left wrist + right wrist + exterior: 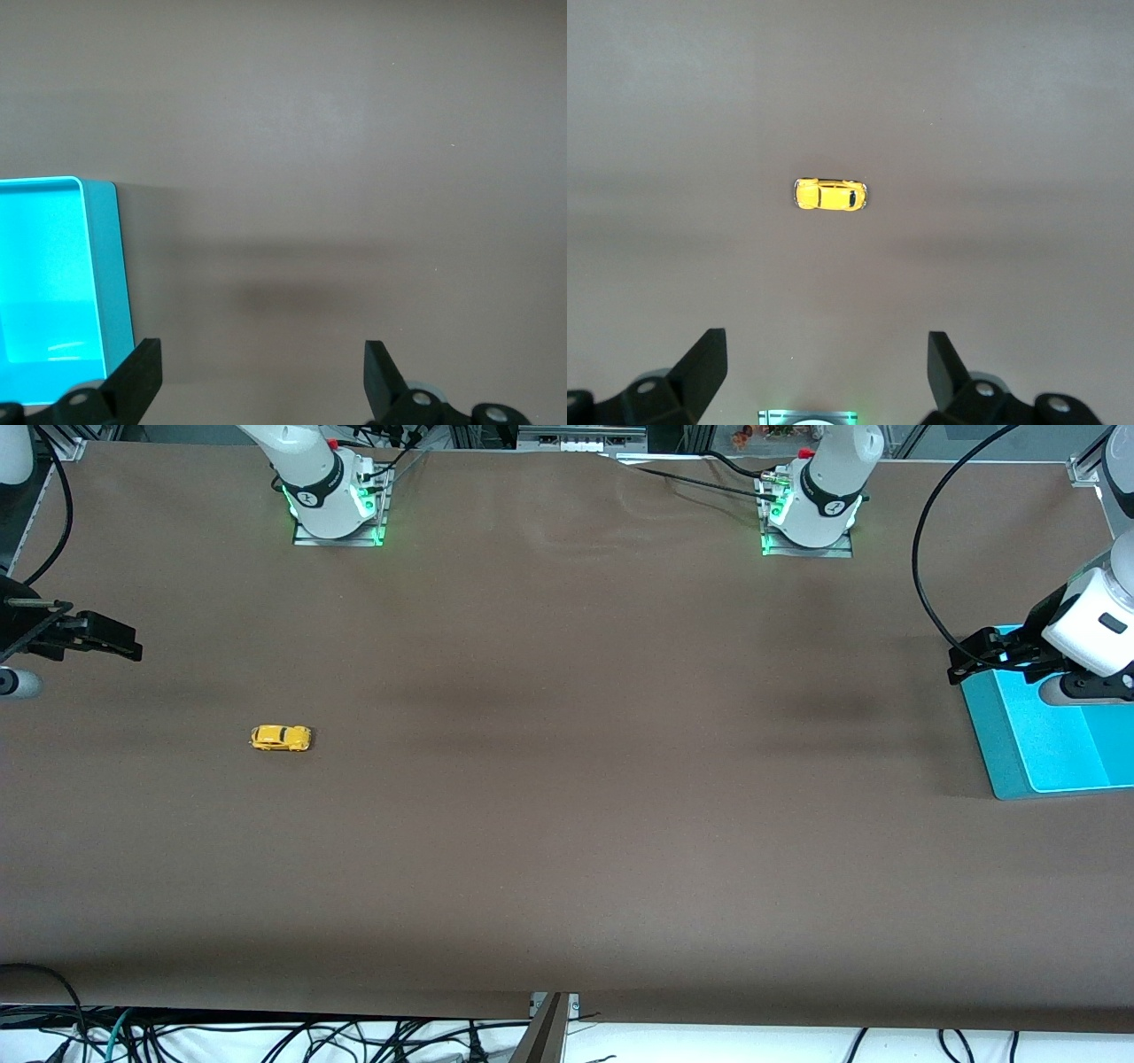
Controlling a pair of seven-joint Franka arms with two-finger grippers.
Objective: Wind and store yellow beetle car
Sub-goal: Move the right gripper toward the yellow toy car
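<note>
Brown matte cloth covers the whole table (567, 824), w/ faint creases near the arm bases and soft shadow bands across the middle. Along the edge nearest the front cam: loose black cables on a white floor strip, plus 1 metal bracket at the table's rim. By the bases: alu framing and more cabling.

Count: 2 arm bases w/ green lights, 2 grippers, 1 car, 1 bin.

Yellow beetle car (280, 738) sits upright on its wheels on bare cloth, toward the right arm's end of the table, nearer the front cam than the right arm's base, lying lengthwise along the table. Nothing touches it.

Right gripper (133, 646) hangs at the right arm's end of the table, well apart from the car; jaws apart, empty. Its wrist view has the car centred between the fingertips (709, 354), farther off.

Left gripper (961, 664) hovers over the rim of the turquoise bin (1001, 735) at the left arm's end; jaws apart, empty. Bin interior looks empty where visible.
</note>
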